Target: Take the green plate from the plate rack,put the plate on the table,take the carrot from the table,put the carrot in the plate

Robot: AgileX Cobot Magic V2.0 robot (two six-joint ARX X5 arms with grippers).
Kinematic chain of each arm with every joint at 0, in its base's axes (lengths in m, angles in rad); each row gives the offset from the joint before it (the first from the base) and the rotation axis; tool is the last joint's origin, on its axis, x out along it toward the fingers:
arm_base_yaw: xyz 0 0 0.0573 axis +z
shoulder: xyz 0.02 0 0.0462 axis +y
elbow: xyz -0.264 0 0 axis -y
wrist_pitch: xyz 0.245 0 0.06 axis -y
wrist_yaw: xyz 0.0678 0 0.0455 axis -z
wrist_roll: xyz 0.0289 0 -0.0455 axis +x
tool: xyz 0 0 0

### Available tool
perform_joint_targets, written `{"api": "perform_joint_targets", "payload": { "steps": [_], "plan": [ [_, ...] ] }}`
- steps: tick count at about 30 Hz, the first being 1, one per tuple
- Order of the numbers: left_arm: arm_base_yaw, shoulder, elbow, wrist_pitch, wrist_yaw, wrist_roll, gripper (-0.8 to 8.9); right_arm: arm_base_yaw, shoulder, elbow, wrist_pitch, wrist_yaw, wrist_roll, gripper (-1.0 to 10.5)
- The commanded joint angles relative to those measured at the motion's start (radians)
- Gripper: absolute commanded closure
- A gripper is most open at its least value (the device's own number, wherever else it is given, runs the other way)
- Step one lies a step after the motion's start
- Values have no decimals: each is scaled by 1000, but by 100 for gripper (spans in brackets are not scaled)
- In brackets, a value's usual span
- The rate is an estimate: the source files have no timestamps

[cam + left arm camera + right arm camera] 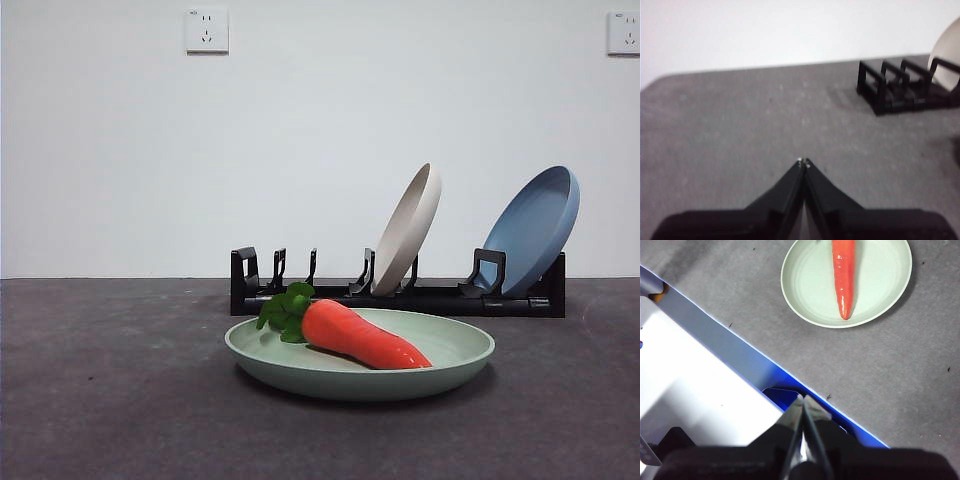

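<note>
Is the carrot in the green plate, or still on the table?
In the plate. The carrot lies on its side inside the green plate, which sits flat on the table before the plate rack. No hand holds it.

1. We find the green plate (360,362) lying flat on the table (110,400), in front of the plate rack (400,296).
2. We note the carrot (362,336) lying in the plate, its leaves toward the left and its tip toward the right.
3. We record the rack standing near the white wall (300,130), holding a beige plate (408,230) and a blue plate (534,228), both leaning rightward in their slots.
4. We observe two wall sockets (207,30) high on the wall.
</note>
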Motion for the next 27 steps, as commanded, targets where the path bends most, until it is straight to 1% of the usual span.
{"api": "perform_joint_targets", "payload": {
  "steps": [1,5,25,27],
  "plan": [
    [3,-10,-14,-43,1,-16,817,2,-1,-6,6,1,9,946],
    [3,-13,-14,-34,4,-32,817,2,-1,-6,6,2,9,946],
    [3,-13,-14,-35,-1,-32,817,2,-1,-6,6,2,8,946],
    [3,-13,-14,-34,-1,-32,817,-1,-2,-6,8,8,-9,946]
  ]
}}
